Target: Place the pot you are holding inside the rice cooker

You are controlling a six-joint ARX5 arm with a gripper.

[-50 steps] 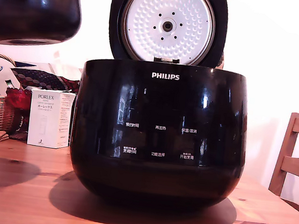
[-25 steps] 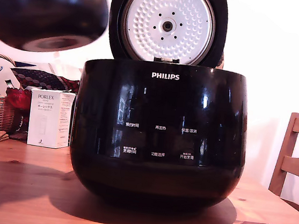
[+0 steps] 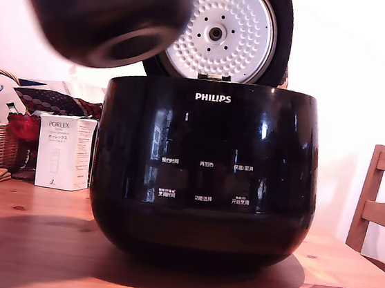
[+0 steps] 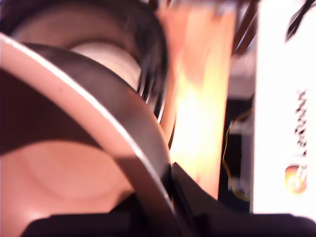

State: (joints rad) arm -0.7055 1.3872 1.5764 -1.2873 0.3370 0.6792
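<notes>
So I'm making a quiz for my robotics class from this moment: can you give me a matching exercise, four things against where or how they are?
1. pot
2. rice cooker
3. cooker lid
4. PORLEX box

a. standing open, white dimpled plate showing
b. on the table, exterior view's left of the cooker
c. tilted in the air, grey base showing
d. sitting mid-table, PHILIPS lettering on front

Pairs: 1-c, 2-d, 3-a, 4-b

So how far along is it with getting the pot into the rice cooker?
Done: the rice cooker has its lid up, and the pot is lifted clear of the table. In hand: the pot hangs tilted above the cooker's rim, toward the exterior view's left. Left: centre it over the opening, lower it in, let go.
</notes>
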